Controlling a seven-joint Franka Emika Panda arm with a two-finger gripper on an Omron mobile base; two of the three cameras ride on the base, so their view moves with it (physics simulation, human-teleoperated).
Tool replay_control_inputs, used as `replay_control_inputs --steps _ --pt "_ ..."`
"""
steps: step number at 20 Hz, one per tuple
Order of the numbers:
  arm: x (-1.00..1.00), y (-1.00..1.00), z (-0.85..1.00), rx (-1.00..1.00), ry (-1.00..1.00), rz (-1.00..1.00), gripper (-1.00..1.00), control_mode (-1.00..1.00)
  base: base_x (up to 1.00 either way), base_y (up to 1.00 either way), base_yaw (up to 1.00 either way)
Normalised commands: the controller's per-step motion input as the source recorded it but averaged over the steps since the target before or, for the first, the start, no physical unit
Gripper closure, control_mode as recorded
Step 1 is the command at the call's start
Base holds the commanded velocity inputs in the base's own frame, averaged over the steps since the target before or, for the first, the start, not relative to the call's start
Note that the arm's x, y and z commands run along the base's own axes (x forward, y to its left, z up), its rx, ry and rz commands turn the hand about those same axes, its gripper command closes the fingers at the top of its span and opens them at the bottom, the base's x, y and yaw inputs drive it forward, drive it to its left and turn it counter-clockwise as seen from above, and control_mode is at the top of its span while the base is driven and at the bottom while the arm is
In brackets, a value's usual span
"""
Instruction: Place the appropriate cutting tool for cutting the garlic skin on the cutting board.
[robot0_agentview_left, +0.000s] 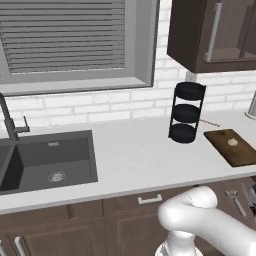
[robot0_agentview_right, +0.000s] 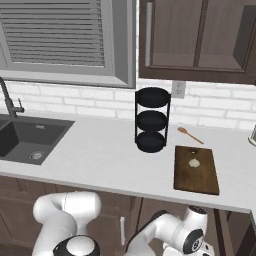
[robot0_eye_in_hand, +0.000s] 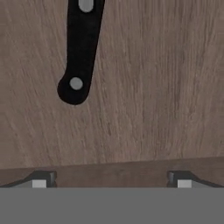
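A black knife handle (robot0_eye_in_hand: 81, 52) with two grey rivets lies on the wooden floor of a drawer, up and left of my gripper (robot0_eye_in_hand: 111, 179). The gripper is open, its fingertips (robot0_eye_in_hand: 39, 180) wide apart, nothing between them; the blade is out of frame. On the counter lies the dark brown cutting board (robot0_agentview_left: 239, 154) (robot0_agentview_right: 198, 179), and the small pale garlic (robot0_agentview_left: 232, 142) (robot0_agentview_right: 194, 163) rests on it. My arm bends down below the counter edge, under the board.
A black three-tier round rack (robot0_agentview_left: 186, 112) (robot0_agentview_right: 151, 119) stands left of the board, with a wooden spoon (robot0_agentview_right: 190, 135) behind it. The dark sink (robot0_agentview_left: 45, 162) is at the left. Metal utensils (robot0_agentview_left: 235, 202) lie in the open drawer.
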Motion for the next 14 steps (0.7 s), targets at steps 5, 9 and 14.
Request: replay_control_inputs --steps 5,9,14 --pt "0.35 0.00 0.26 0.00 -0.08 0.00 -1.00 -1.00 0.00 0.00 0.00" --pt "0.26 0.00 0.08 0.00 -0.09 0.00 -1.00 -1.00 0.00 0.00 0.00" --pt "0.04 -0.06 -0.05 0.00 -0.02 0.00 -1.00 -1.00 0.00 0.00 0.00"
